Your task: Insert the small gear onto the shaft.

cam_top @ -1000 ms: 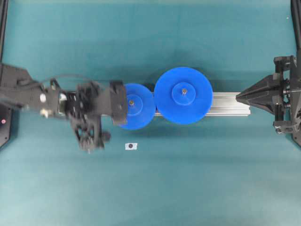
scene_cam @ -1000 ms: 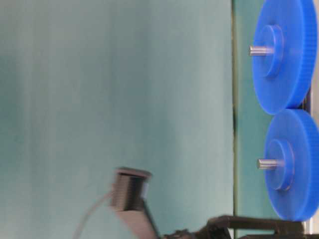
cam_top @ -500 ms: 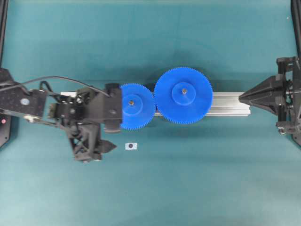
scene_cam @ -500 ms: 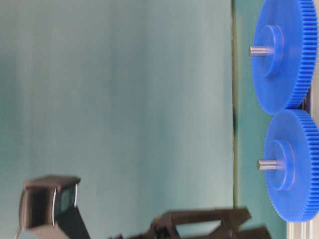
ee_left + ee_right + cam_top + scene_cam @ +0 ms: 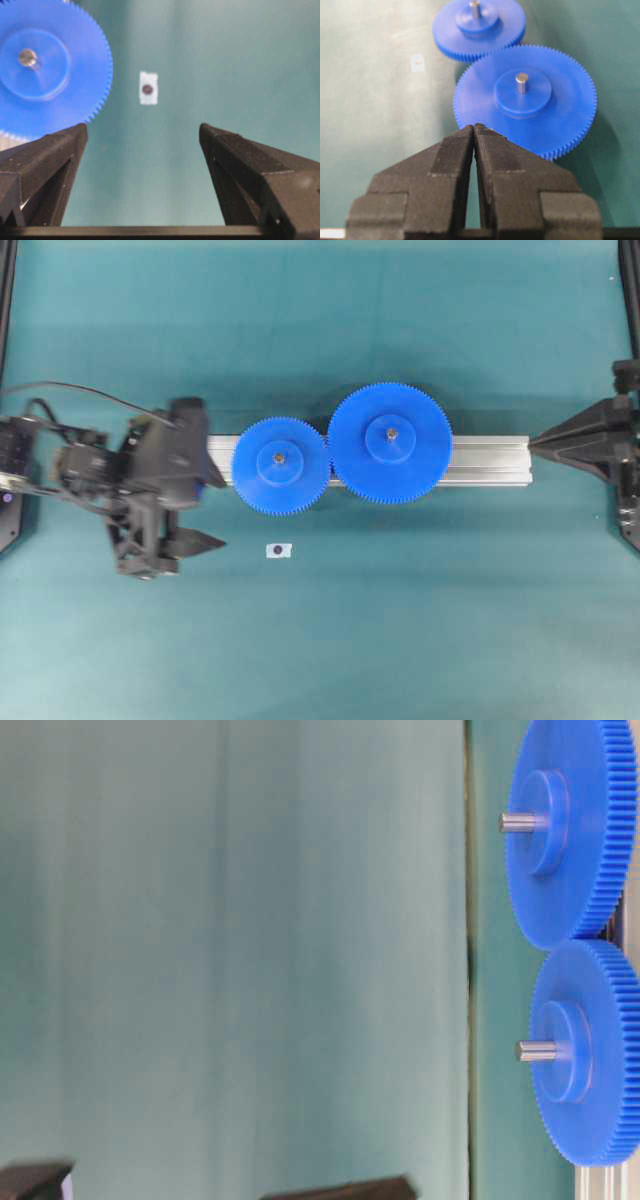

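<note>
The small gear (image 5: pixel 281 465) sits flat on the aluminium rail (image 5: pixel 490 460) with the grey shaft (image 5: pixel 279 456) poking up through its hub. Its teeth mesh with the larger blue gear (image 5: pixel 390 443). In the table-level view the small gear (image 5: pixel 590 1050) is seated with the shaft (image 5: pixel 535 1050) sticking out of the hub. My left gripper (image 5: pixel 220 510) is open and empty, just left of the small gear and apart from it. The left wrist view shows the small gear (image 5: pixel 45 70) beyond the spread left gripper (image 5: pixel 142 129). My right gripper (image 5: pixel 535 445) is shut and empty at the rail's right end.
A small white tag with a dark dot (image 5: pixel 279 550) lies on the teal mat in front of the small gear; it also shows in the left wrist view (image 5: pixel 148 88). The larger gear (image 5: pixel 525 100) lies just ahead of the right gripper (image 5: pixel 474 127).
My left gripper has let go of the small gear and drawn back to the left, jaws open. The gear stays on the shaft. The right gripper has backed off slightly to the right.
</note>
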Motion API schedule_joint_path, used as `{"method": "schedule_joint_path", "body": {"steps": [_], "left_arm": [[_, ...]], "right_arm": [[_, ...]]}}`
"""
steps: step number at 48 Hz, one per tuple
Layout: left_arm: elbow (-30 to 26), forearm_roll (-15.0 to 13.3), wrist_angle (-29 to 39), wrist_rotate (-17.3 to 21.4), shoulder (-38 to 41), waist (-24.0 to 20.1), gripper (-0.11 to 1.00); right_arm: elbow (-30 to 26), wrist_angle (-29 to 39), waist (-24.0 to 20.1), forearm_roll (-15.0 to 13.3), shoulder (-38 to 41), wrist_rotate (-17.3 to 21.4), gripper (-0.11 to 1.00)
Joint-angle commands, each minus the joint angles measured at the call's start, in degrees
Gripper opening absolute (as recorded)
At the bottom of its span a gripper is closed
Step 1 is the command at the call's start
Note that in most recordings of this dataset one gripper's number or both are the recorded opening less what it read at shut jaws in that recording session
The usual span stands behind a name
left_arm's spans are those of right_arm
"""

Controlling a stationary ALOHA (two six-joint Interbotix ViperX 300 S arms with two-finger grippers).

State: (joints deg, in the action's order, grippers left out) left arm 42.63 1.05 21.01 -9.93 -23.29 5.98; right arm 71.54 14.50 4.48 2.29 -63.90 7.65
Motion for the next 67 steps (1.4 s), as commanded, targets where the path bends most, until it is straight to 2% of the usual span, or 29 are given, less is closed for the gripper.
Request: {"method": "schedule_joint_path", "body": {"steps": [1, 15, 23, 31, 43, 46, 56, 67], "left_arm": [[0.5, 0.2, -1.8, 0.1, -3.8, 0.2, 0.91], [8.2, 0.2, -3.6, 0.1, -14.1, 0.2, 0.91], [12.2, 0.2, -6.9, -0.5, -19.8, 0.2, 0.91], [17.0, 0.2, -11.3, -1.4, -27.6, 0.2, 0.91], [28.4, 0.2, -19.9, -1.7, -45.8, 0.2, 0.91], [29.9, 0.2, -20.0, -1.7, -48.9, 0.2, 0.91], [31.2, 0.2, -18.3, -1.2, -48.1, 0.2, 0.91], [35.1, 0.2, -18.5, -1.5, -47.8, 0.2, 0.91]], "right_arm": [[-0.9, 1.3, 0.1, -0.2, -1.1, 0.4, 0.13], [0.8, 1.4, 0.1, -0.3, -5.6, 0.4, 0.13], [3.0, -0.7, 0.1, -0.2, -8.4, 0.4, 0.13], [4.3, -4.6, 0.1, -0.3, -9.8, 0.4, 0.13], [8.4, -14.0, 0.0, -0.3, -12.0, 0.4, 0.13], [9.6, -15.1, 0.0, -0.3, -12.5, 0.4, 0.13], [12.4, -17.1, -0.1, -0.8, -12.5, 0.3, 0.13], [12.7, -12.8, -0.1, -2.0, -12.5, 0.1, 0.13]]}}
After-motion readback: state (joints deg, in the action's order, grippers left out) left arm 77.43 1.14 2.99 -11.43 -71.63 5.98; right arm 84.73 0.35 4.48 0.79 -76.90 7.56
